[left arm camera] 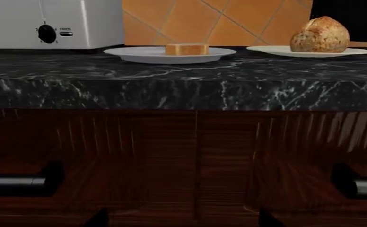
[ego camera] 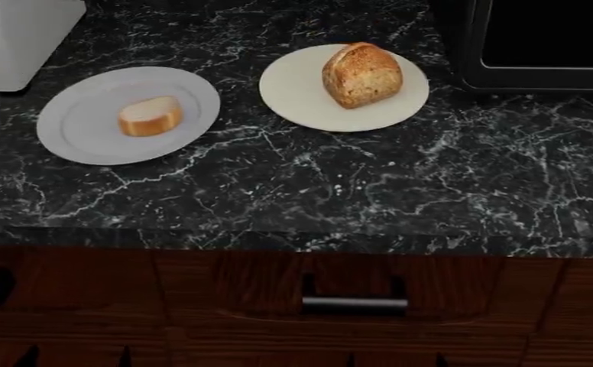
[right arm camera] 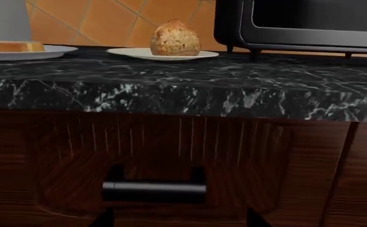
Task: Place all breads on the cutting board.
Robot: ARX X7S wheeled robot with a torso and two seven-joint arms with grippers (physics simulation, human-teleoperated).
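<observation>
Breads on separate plates, gripper fingertips just in sight

Breads sit on a black marble countertop, each on its own round white plate. Taking the crusty loaf as the landmark: it stands upright on its plate, a large rounded golden-brown speckled piece. To its left, well apart, lies the small pale slice with a tan crust, flat near the middle of a second plate; the two plates lie close together but do not touch. Beyond that slice, at the counter's far left corner, stands a silver toaster with a dark knob. Just right of the loaf, a black microwave stands near the loaf's plate. Orange tiles cover the wall behind the loaf.

Below the counter's front edge run dark wooden drawer fronts with metal bar handles.

No cutting board shows in any view. The grippers' fingertips show at the bottom edge of the head view and of both wrist views, set wide apart, so their jaws are open. Both wrist views look at the drawer fronts from just above counter height.
</observation>
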